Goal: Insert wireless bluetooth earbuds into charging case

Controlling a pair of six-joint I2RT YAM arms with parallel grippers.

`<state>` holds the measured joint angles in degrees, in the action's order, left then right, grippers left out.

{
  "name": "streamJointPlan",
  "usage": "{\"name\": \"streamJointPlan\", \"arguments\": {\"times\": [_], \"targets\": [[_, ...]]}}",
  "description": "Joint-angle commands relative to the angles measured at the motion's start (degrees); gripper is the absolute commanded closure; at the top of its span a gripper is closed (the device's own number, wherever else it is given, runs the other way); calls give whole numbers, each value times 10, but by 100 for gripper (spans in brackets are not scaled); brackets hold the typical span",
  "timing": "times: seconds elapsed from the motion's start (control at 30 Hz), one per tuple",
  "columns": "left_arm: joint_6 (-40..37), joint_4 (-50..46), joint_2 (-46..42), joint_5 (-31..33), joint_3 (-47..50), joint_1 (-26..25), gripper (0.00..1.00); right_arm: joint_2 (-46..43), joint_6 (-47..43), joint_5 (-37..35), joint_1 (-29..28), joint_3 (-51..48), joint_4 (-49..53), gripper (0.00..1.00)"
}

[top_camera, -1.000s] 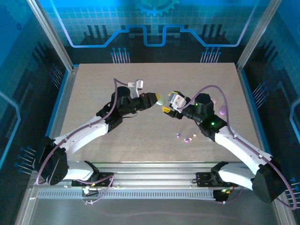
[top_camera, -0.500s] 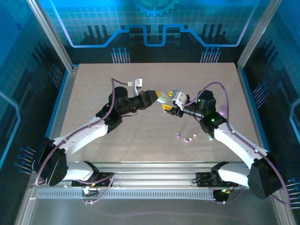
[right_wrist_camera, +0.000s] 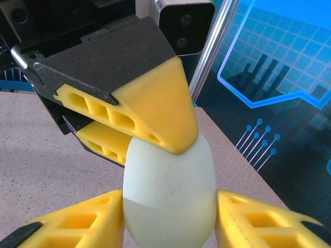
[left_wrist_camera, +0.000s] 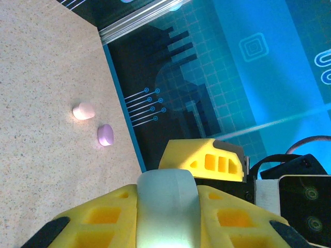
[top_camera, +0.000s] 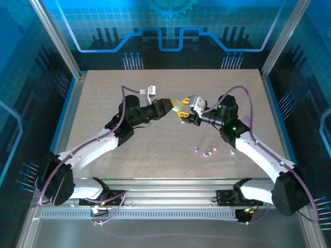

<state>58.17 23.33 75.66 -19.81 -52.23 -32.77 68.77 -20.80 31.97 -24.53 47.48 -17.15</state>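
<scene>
1. Since nothing looks inserted yet, the bench (top_camera: 103, 93) carries a job that I judge to be at an early step, with every insertion left to do.
2. Both arms reach in and meet above the bench's middle, the left arm (top_camera: 98, 144) from its side and the right arm (top_camera: 258, 155) from the other.
3. Left fingers (top_camera: 174, 105) are clamped on a pale oval case (right_wrist_camera: 169, 196), which is held off the bench with its free end toward the other arm.
4. Right fingers (top_camera: 183, 111) stand part-way apart, one on each side of that case. I cannot tell whether they press on it.
5. No open seam shows on the case, so it looks closed, and opening it is probably the step in hand.
6. Earbuds (top_camera: 206, 153), tiny lilac and pinkish beads, lie loose on the bench near the right arm, well apart from the case.
</scene>
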Motion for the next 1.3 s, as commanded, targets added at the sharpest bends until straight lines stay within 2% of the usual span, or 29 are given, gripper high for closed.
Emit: {"name": "streamJointPlan", "arguments": {"times": [0.0,0.13,0.2,0.23,0.27,0.37,0.47,0.57,0.7,0.83,1.1,1.27], "targets": [[-5,22,-18,-21,4,-3,74,5,3,15,6,20,0,59],[-17,19,-18,-21,3,-3,66,4,5,31,7,25,13,65],[-37,16,-20,-24,1,-3,61,5,10,43,8,46,57,67],[-52,11,-22,-25,-1,-3,56,6,14,53,10,55,72,67],[-78,1,-25,-27,-5,-3,46,10,17,71,13,64,93,67],[-198,-33,-38,-54,-13,0,32,18,26,132,22,96,154,68],[-366,-73,-62,-88,-3,3,24,26,23,185,26,130,216,68],[-552,-108,-97,-140,25,5,22,31,-1,238,29,162,282,68],[-659,-117,-116,-161,41,8,25,34,-46,267,29,191,353,69],[-692,-133,-113,-158,30,7,28,42,-73,269,29,210,390,69],[-651,-83,-105,-167,28,8,34,50,-95,263,28,224,410,68],[-649,-99,-100,-169,25,8,39,48,-88,255,27,218,392,68]]}}
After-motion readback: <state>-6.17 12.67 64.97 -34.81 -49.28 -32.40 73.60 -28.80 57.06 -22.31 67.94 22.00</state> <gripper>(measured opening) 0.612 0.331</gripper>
